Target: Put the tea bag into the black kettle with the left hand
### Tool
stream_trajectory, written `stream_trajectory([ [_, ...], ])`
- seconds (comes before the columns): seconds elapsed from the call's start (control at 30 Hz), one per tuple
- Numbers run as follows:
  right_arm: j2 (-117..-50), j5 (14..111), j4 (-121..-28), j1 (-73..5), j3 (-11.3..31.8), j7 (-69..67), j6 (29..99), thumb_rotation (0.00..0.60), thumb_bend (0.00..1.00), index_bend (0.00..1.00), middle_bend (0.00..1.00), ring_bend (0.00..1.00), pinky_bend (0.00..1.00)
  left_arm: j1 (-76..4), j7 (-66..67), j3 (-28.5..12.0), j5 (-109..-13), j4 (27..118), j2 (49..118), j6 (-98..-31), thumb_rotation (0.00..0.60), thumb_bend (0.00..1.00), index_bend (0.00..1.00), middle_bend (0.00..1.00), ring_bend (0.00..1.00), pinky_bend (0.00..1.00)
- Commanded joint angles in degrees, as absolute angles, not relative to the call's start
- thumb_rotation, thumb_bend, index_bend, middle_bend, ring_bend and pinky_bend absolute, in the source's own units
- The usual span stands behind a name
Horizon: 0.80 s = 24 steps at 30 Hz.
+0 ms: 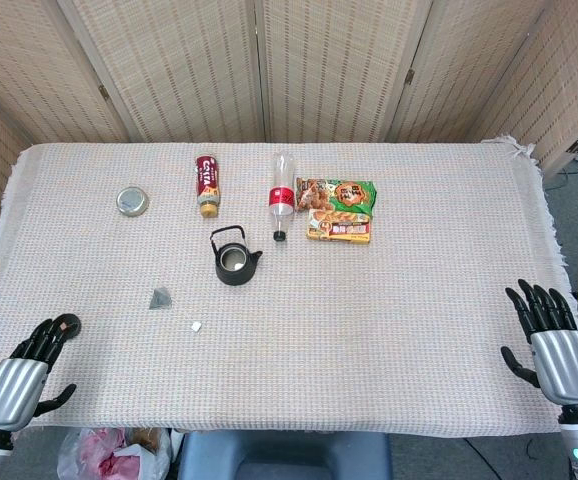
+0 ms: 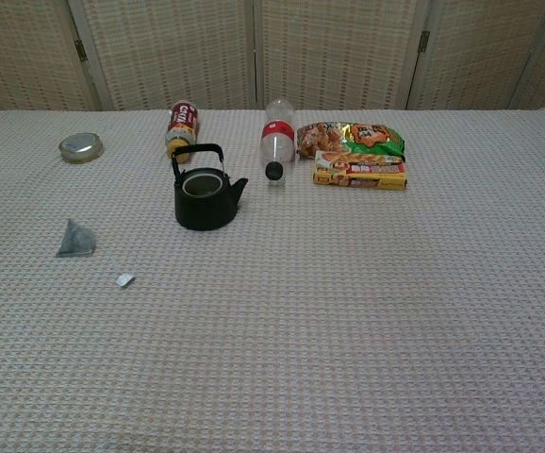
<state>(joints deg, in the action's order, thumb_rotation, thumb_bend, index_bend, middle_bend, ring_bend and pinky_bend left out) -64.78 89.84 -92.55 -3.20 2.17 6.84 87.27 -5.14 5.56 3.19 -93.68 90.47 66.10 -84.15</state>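
Our left hand (image 1: pixel 24 370) hovers above the near edge of the tabletop (image 1: pixel 389 330), fingers apart, holding nothing; our right hand (image 1: pixel 551 335) likewise, spread and empty. Ahead and to the right of the left hand lies the tea bag (image 1: pixel 160 297), its white tag (image 1: pixel 195 325) beside it. Farther beyond stands the black kettle (image 1: pixel 234 260), lidless.

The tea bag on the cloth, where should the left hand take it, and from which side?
Pinch the tea bag near its raised upper point, coming from above: it stands as a small pyramid, so the top is free, while its base lies flat on the cloth. The left hand hovers open above the table's near left edge; the black kettle stands open-topped beyond.
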Motion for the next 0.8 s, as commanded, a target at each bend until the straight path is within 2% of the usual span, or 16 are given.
stream_trajectory([
  [0.03, -64.8, 90.0, -92.5, -3.2, 2.2, 6.7, 87.4, 0.600, 0.23, 0.00, 0.00, 0.00, 0.00, -5.1, 5.6, 3.3, -93.8, 90.5, 66.2, -84.2, 0.600, 0.27, 0.11, 0.04, 0.02, 0.27],
  [0.33, -64.2, 92.0, -92.6, -3.1, 1.3, 5.4, 87.8, 0.600, 0.23, 0.00, 0.00, 0.00, 0.00, -5.0, 4.4, 5.3, -97.9, 91.4, 66.3, -85.1, 0.600, 0.27, 0.11, 0.04, 0.02, 0.27],
  [0.4, -64.1, 92.5, -92.8, -3.1, 1.3, 4.7, 88.1, 0.600, 0.23, 0.00, 0.00, 0.00, 0.00, -5.8, 4.8, 5.7, -99.5, 92.4, 65.3, -84.6, 0.600, 0.27, 0.11, 0.09, 0.06, 0.28],
  [0.43, -64.1, 92.7, -92.9, -3.2, 1.3, 4.5, 88.2, 0.600, 0.23, 0.00, 0.00, 0.00, 0.00, -6.2, 5.2, 5.6, -100.3, 93.1, 64.9, -84.7, 0.600, 0.27, 0.11, 0.20, 0.13, 0.32],
  [0.47, -64.1, 93.0, -92.9, -3.3, 1.3, 4.4, 88.3, 0.600, 0.23, 0.00, 0.00, 0.00, 0.00, -6.7, 5.9, 5.4, -101.4, 93.7, 64.5, -84.8, 0.600, 0.27, 0.12, 0.39, 0.26, 0.44],
  [0.53, -64.2, 93.5, -92.7, -3.8, 1.3, 4.7, 87.8, 0.600, 0.23, 0.00, 0.00, 0.00, 0.00, -8.4, 5.6, 5.4, -104.5, 95.1, 63.5, -84.5, 0.600, 0.27, 0.17, 0.81, 0.60, 0.79],
  [0.57, -64.2, 93.6, -92.8, -4.0, 1.3, 4.8, 87.5, 0.600, 0.23, 0.00, 0.00, 0.00, 0.00, -9.3, 4.9, 5.4, -105.6, 95.7, 63.0, -84.1, 0.600, 0.27, 0.22, 0.95, 0.76, 0.93],
  [0.6, -64.3, 93.6, -92.8, -4.2, 1.3, 5.0, 87.1, 0.600, 0.23, 0.00, 0.00, 0.00, 0.00, -10.3, 4.5, 5.1, -106.7, 96.3, 62.7, -83.7, 0.600, 0.27, 0.26, 0.99, 0.84, 0.98],
  [0.7, -64.5, 93.7, -92.9, -4.7, 1.3, 5.4, 86.5, 0.600, 0.23, 0.00, 0.00, 0.00, 0.00, -13.0, 5.8, 3.8, -106.2, 98.1, 62.6, -80.3, 0.600, 0.26, 0.37, 1.00, 0.98, 1.00],
  [0.8, -64.4, 93.8, -92.9, -5.0, 1.2, 5.4, 85.9, 0.600, 0.23, 0.00, 0.00, 0.00, 0.00, -16.1, 6.3, 2.4, -102.5, 102.0, 62.9, -74.1, 0.600, 0.26, 0.39, 1.00, 1.00, 1.00],
])
